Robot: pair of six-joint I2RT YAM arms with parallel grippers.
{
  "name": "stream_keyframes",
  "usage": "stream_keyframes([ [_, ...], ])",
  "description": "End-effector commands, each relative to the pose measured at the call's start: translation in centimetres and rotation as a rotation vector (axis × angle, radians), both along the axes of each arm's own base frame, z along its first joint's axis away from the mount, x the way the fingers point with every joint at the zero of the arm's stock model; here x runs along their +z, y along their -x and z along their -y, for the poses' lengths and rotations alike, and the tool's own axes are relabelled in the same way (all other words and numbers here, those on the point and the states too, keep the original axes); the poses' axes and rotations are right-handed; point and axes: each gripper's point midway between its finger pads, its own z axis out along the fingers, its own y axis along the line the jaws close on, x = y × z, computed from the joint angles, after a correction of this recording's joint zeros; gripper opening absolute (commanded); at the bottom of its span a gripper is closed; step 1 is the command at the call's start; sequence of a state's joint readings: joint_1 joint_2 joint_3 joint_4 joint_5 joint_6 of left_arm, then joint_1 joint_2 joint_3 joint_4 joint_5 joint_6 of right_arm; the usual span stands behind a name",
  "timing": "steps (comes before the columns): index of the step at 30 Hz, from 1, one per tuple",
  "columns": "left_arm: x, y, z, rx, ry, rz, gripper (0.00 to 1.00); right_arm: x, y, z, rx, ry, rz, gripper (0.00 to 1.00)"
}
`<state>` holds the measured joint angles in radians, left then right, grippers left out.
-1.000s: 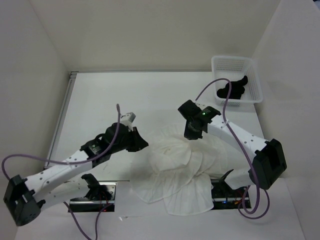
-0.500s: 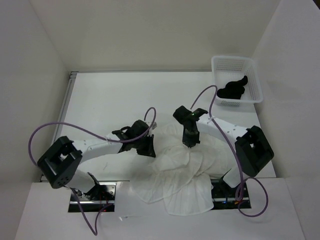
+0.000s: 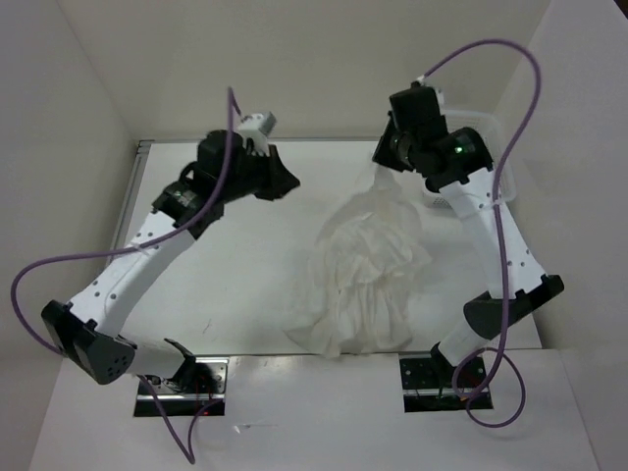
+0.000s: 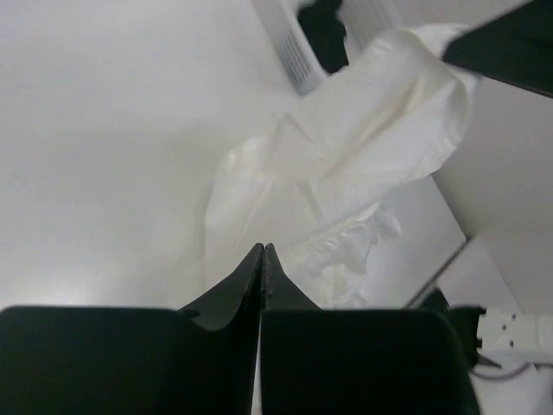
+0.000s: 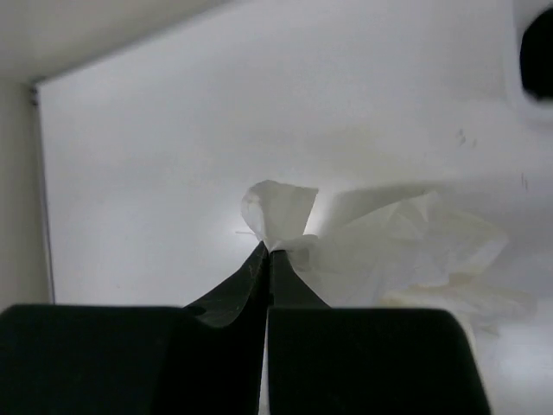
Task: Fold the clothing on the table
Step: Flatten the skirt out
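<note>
The clothing (image 3: 368, 265) hangs in a long drape, its top corner held up over the far right of the table (image 3: 226, 255) and its lower bulk bunched on the surface towards the near edge, so its long axis runs far-to-near and steeply down. The right gripper (image 5: 266, 249) has that top corner, jaws pressed tight on a peak of white fabric (1 pinch, nothing else in it). The left gripper (image 4: 262, 248) hovers high at the far left, jaws flat together with nothing between them, well apart from the cloth. From there the garment lies right and below, so my read is the left arm must open and cross rightward for a 2nd corner
</note>
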<state>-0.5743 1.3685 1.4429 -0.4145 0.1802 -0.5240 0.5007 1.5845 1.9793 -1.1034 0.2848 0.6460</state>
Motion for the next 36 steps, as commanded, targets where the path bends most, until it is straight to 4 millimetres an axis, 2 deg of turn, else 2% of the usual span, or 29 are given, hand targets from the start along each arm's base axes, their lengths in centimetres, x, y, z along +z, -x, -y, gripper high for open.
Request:
stream_keyframes([
  [1, 2.9, -1.6, -4.0, 0.077, -0.074, 0.078, 0.00, 3.8, -0.3, 1.8, -0.006, 0.115, 0.051, 0.00],
  [4, 6.3, -2.9, -5.7, 0.097, -0.036, 0.134, 0.00, 8.3, -0.8, 1.8, 0.009, 0.055, 0.181, 0.00],
  [6, 6.2, -3.0, -5.8, 0.075, -0.033, 0.126, 0.00, 9.6, -0.6, 1.9, 0.016, 0.025, 0.211, 0.00],
  [7, 6.2, -3.2, -6.1, 0.084, -0.034, 0.126, 0.00, 9.6, -0.8, 1.8, 0.016, 0.025, 0.211, 0.00],
  [10, 4.4, -3.2, -5.7, 0.072, -0.026, 0.083, 0.00, 8.2, -0.7, 0.9, 0.056, 0.017, 0.167, 0.00],
  [12, 2.6, -3.1, -5.9, 0.072, -0.030, 0.043, 0.00, 6.4, -0.1, 1.3, 0.059, 0.044, 0.112, 0.00],
  [14, 1.9, -3.2, -6.1, 0.079, -0.018, 0.033, 0.00, 4.2, 0.4, 1.5, 0.062, 0.072, 0.054, 0.00],
  [15, 0.7, -3.0, -6.0, 0.069, -0.025, 0.005, 0.00, 3.6, 0.7, 1.7, 0.062, 0.079, 0.039, 0.00],
  [16, 0.8, -2.7, -5.9, 0.060, -0.017, 0.011, 0.00, 3.1, 1.0, 1.6, 0.073, 0.079, 0.020, 0.00],
  [17, 0.6, -3.0, -6.2, 0.072, -0.011, 0.007, 0.00, 1.5, 2.0, 1.5, 0.099, 0.081, -0.032, 0.00],
  [18, -0.3, -2.8, -6.1, 0.061, -0.013, -0.013, 0.00, 0.5, 2.6, 1.3, 0.117, 0.078, -0.063, 0.00],
  [19, -1.6, -2.8, -6.2, 0.063, -0.011, -0.041, 0.00, -3.8, 5.6, 0.7, 0.156, 0.058, -0.201, 0.04],
  [20, -1.7, -2.8, -6.2, 0.063, -0.011, -0.041, 0.00, -6.4, 6.6, 0.1, 0.190, 0.070, -0.277, 0.19],
  [21, -1.8, -2.6, -6.1, 0.052, -0.004, -0.039, 0.00, -7.0, 8.6, -0.4, 0.209, 0.034, -0.297, 0.35],
  [22, -2.5, -2.5, -6.1, 0.055, -0.004, -0.060, 0.00, -10.5, 10.9, -0.4, 0.220, 0.052, -0.393, 0.42],
  [23, -3.7, -2.4, -6.1, 0.055, -0.012, -0.080, 0.00, -11.1, 12.4, -1.0, 0.237, 0.049, -0.411, 0.45],
  [24, -4.0, -2.4, -6.1, 0.056, -0.013, -0.082, 0.00, -10.4, 13.3, -0.1, 0.210, 0.035, -0.387, 0.52],
  [25, -3.9, -2.3, -6.0, 0.046, -0.009, -0.084, 0.00, -9.5, 13.3, 0.2, 0.172, 0.014, -0.363, 0.53],
  [26, -4.9, -2.0, -5.3, 0.023, -0.015, -0.109, 0.00, -8.2, 13.2, 0.6, 0.145, 0.003, -0.323, 0.53],
  [28, -5.7, -2.1, -4.1, -0.009, -0.015, -0.121, 0.00, -4.9, 12.2, 1.8, 0.085, -0.028, -0.223, 0.55],
  [29, -5.7, -1.9, -3.0, -0.041, 0.000, -0.121, 0.00, -4.2, 10.8, 2.0, 0.056, -0.055, -0.180, 0.55],
  [30, -6.2, -2.2, -2.5, -0.053, 0.013, -0.142, 0.00, -4.5, 10.4, 1.3, 0.086, -0.078, -0.188, 0.55],
  [33, -6.4, -1.8, -0.4, -0.110, 0.053, -0.160, 0.00, -8.0, 9.0, 0.0, 0.100, -0.078, -0.226, 0.53],
  [34, -6.2, -1.7, 0.0, -0.120, 0.057, -0.149, 0.00, -9.7, 8.0, -0.8, 0.109, -0.087, -0.228, 0.53],
  [36, -6.8, -1.5, 0.6, -0.119, 0.081, -0.164, 0.00, -13.1, 5.8, -1.2, 0.083, -0.073, -0.260, 0.53],
])
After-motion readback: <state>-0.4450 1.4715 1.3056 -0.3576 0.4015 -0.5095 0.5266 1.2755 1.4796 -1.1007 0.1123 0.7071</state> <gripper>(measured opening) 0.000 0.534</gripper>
